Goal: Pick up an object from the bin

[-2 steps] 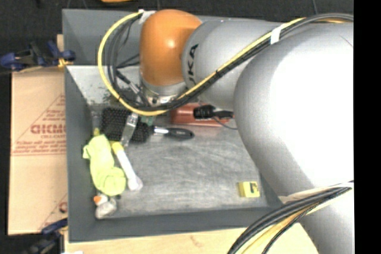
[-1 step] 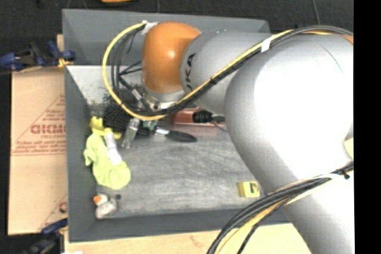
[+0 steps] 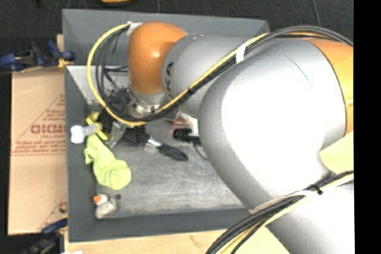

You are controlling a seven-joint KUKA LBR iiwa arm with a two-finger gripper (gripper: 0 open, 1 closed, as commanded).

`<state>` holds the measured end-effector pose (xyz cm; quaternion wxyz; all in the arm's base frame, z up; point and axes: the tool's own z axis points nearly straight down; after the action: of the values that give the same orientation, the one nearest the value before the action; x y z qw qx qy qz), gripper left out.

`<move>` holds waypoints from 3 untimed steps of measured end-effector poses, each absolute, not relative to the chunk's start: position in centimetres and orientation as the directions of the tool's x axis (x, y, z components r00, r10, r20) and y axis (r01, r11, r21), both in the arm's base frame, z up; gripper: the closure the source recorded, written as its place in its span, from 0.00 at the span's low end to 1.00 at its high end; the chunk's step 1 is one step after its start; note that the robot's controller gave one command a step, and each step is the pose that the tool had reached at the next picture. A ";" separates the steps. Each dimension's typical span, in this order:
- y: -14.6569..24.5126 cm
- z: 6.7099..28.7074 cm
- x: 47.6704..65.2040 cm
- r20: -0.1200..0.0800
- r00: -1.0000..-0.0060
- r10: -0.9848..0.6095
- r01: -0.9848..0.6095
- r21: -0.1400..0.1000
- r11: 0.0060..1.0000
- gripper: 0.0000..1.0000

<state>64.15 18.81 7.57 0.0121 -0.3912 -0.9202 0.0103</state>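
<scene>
Item: grey metal bin [image 3: 178, 184], contents and arm at this moment.

- Arm [image 3: 268, 128]: enters from the right of the camera view and covers the right half of the bin; orange wrist cover [image 3: 149, 56] over the upper left part of the floor; yellow cable [image 3: 93, 62] looped round the wrist.
- Gripper [image 3: 116, 128]: a dark mass below the orange cover, low over the left-centre of the floor; open or closed cannot be told; nothing can be seen held in it.
- Yellow-green cloth [image 3: 106, 163]: crumpled, by the left wall; its upper end is just beside the gripper, on the side toward the bottom of the view; long axis runs from the gripper's left side down toward the near wall, tilted slightly right; the nearest thing to the gripper, by judgement.
- White cap [image 3: 77, 134]: small, at the left wall, just left of the gripper, touching or nearly touching the cloth's upper end.
- Black-handled tool [image 3: 169, 151]: flat on the floor, just right of the gripper; long axis slopes down to the right.
- Small grey and orange piece [image 3: 105, 205]: near-left corner, well apart from the gripper.

Judgement: the pick is not yet made; the cloth lies below and slightly left of the gripper, so a short shift that way would centre it.
</scene>
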 end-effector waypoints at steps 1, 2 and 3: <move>18.8 7.6 64.1 0.014 -0.694 0.720 0.720 -0.028 0.694 1.00; 18.8 7.8 64.0 0.014 -0.693 0.721 0.720 -0.027 0.693 1.00; 18.8 9.5 63.9 0.012 -0.691 0.722 0.722 -0.020 0.692 1.00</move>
<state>63.88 18.76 9.50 0.0094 -0.3927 -0.9196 0.0070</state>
